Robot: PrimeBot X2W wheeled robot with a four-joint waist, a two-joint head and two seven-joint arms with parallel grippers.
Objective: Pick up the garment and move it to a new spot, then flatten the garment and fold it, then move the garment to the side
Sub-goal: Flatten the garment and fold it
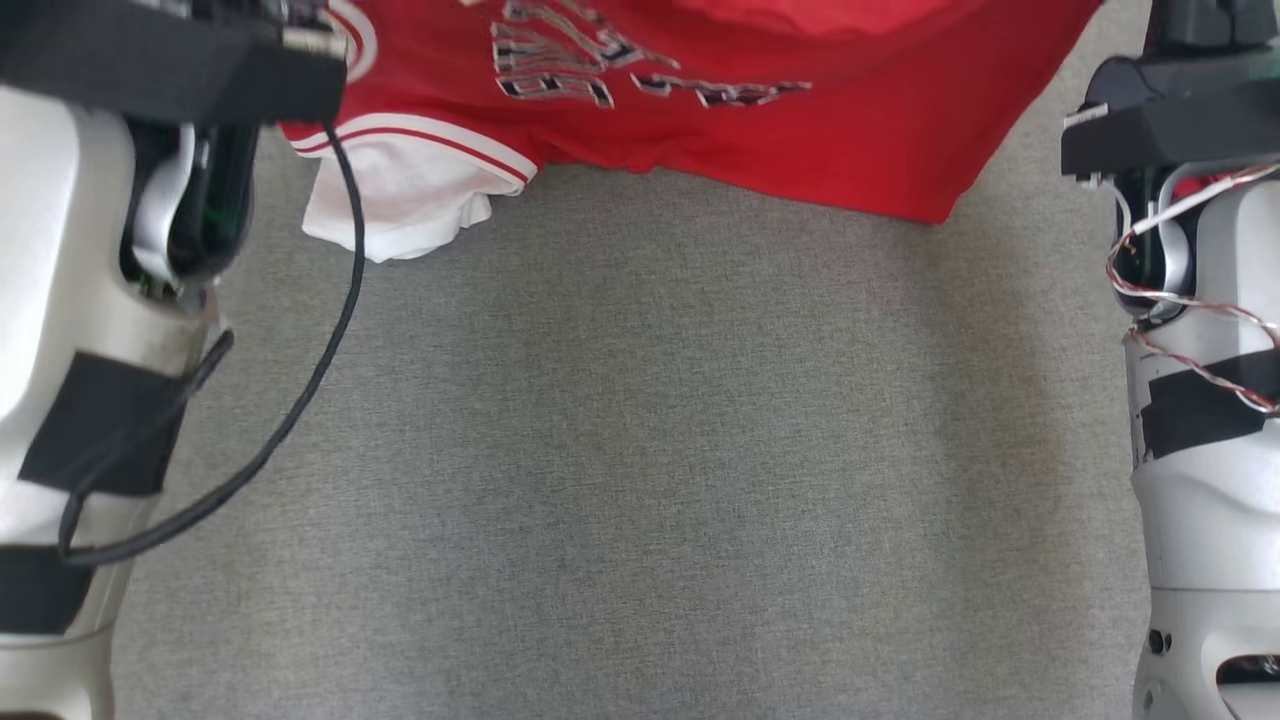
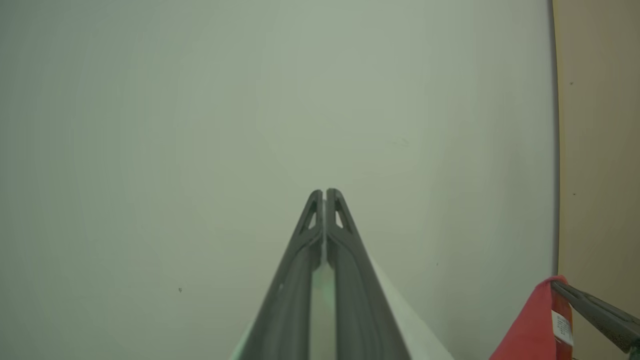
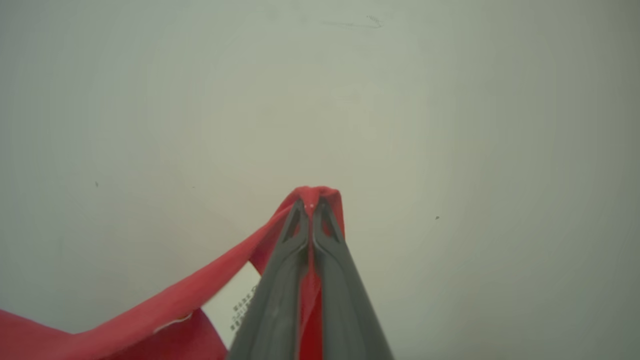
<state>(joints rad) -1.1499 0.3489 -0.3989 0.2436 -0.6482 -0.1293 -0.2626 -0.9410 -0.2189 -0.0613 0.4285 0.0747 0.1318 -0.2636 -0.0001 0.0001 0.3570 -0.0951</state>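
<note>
The garment [image 1: 780,130], a red jersey with stitched lettering and a white, red-trimmed sleeve [image 1: 400,200], hangs across the top of the head view, its lower edge above the grey surface. In the right wrist view my right gripper [image 3: 311,202] is shut on a red fold of the garment [image 3: 150,310], with a white label beside the fingers. My left gripper [image 2: 323,192] is shut too, and pale white cloth [image 2: 405,325] trails from between and under its fingers. The left wrist view also shows the red cloth [image 2: 530,325] pinched by the right gripper's fingers [image 2: 600,312].
Grey fabric-covered surface [image 1: 640,450] spreads below the hanging garment. My pale forearms stand at both edges, the left [image 1: 90,300] with a loose black cable [image 1: 300,400], the right [image 1: 1200,450] with twisted wires. A plain pale wall [image 2: 200,125] lies behind both grippers.
</note>
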